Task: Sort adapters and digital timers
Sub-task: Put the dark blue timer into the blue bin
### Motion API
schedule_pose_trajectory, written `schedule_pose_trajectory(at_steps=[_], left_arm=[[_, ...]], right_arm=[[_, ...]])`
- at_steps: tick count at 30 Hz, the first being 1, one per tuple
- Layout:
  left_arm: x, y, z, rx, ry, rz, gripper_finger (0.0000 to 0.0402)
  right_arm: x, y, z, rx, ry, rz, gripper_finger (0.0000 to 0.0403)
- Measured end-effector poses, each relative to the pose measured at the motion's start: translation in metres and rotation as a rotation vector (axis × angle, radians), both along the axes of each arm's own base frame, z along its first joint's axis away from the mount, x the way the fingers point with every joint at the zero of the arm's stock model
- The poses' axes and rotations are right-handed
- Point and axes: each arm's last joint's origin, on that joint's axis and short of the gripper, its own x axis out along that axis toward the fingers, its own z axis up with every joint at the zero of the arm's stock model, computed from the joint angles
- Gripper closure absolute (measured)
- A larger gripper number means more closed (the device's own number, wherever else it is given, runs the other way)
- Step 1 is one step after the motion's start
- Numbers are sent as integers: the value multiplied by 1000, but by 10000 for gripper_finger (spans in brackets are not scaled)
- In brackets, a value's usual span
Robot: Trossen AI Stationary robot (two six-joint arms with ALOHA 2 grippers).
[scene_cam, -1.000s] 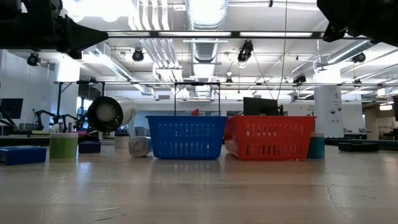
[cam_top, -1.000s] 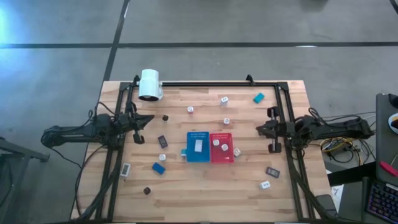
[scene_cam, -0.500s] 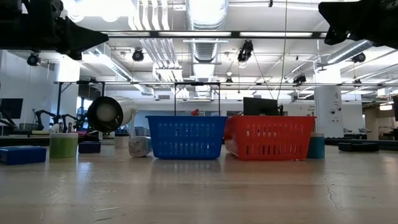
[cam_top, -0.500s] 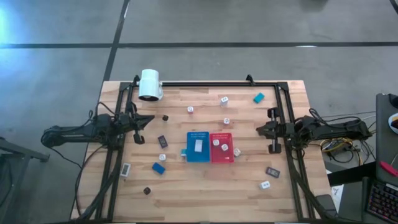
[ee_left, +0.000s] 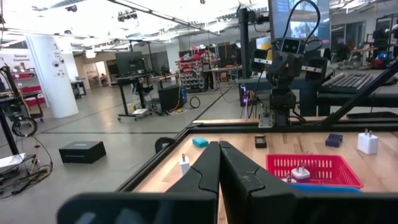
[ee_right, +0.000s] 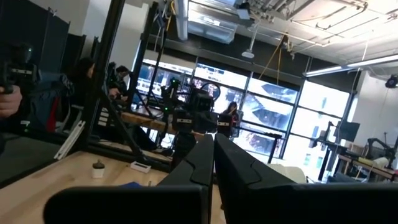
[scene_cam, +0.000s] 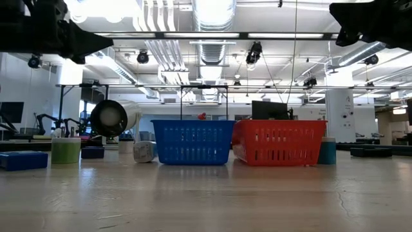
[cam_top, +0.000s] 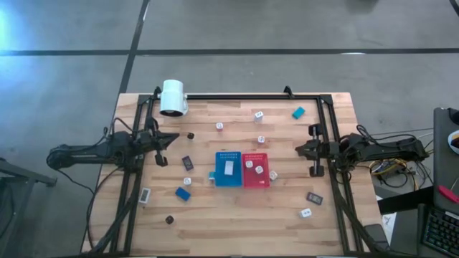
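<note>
Grippers both clenched on nothing, left gripper (cam_top: pixel 172 137) and right gripper (cam_top: pixel 300 149) parked at the table's sides, probably waiting. Adapters (cam_top: pixel 219 126) and timers (cam_top: pixel 183 193) lie scattered around the blue tray (cam_top: pixel 228 182) and red tray (cam_top: pixel 255 182) mid-table.

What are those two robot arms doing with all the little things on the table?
Right now, nothing is being handled. The left end effector and the right end effector both hang shut and empty at the sides of the table. In the middle sit a blue basket with one white timer in it and a red basket with a couple of adapters. Most adapters and timers lie scattered on the wood, not yet sorted.
</note>
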Motion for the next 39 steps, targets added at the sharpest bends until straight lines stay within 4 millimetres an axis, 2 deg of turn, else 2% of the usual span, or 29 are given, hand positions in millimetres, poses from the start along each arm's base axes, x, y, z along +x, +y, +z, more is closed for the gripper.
schedule_pose_trajectory(at_steps=[10, 13, 17, 25, 32, 39], left_arm=[[11, 2, -10, -64, 135, 47, 395], [16, 4, -2, -100, 140, 125, 396], [25, 5, 5, -159, 193, 140, 395], [48, 5, 17, -301, 450, 190, 392], [68, 4, 24, -407, 682, 234, 349], [89, -1, 9, -503, 982, 186, 270]], right_arm=[[0, 0, 0, 0, 0, 0, 394], [0, 0, 0, 1, -1, 1, 394], [0, 0, 0, 1, -2, 1, 394], [0, 0, 1, 11, -2, 3, 394], [0, 0, 0, 24, 4, 7, 394], [0, 0, 0, 26, 4, 7, 394]])
